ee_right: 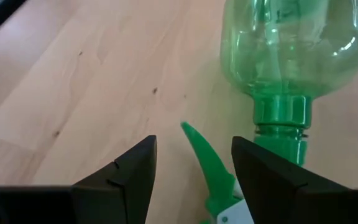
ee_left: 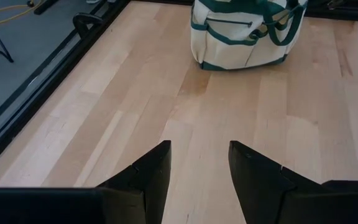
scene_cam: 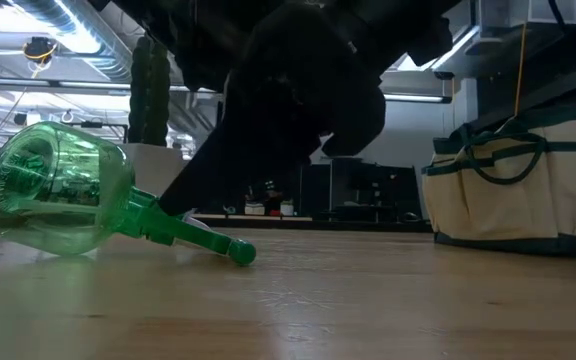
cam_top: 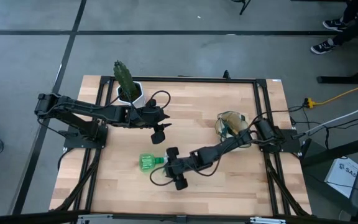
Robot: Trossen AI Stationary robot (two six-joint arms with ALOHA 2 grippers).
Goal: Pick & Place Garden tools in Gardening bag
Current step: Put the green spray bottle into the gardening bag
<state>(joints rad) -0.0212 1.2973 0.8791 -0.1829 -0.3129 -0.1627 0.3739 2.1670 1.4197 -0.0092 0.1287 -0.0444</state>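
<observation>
The green translucent spray bottle (cam_top: 148, 162) lies on its side on the table, body (scene_cam: 53, 190) on the wood and spray head (scene_cam: 218, 245) low. My right gripper (ee_right: 194, 146) is open at the bottle's head end, slanting down from the table's right. Its fingers stand on either side of the trigger lever (ee_right: 201, 158). The cream gardening bag (cam_top: 232, 124) with green trim stands upright toward the right. My left gripper (ee_left: 199, 149) hangs open above the table's middle (cam_top: 160, 132), holding nothing. No other garden tools show. My right gripper stands open around the spray bottle's trigger lever (ee_right: 197, 149), just below the neck (ee_right: 281, 118). One finger (ee_right: 266, 180) hides part of the spray head, so I cannot tell whether it touches the bottle. The bottle lies on the table.
A cactus in a white pot (cam_top: 129, 90) stands at the far left, beside the left arm. A dark metal frame (cam_top: 263, 124) runs around the table. Bare wood lies between the bottle and the bag (scene_cam: 523, 190).
</observation>
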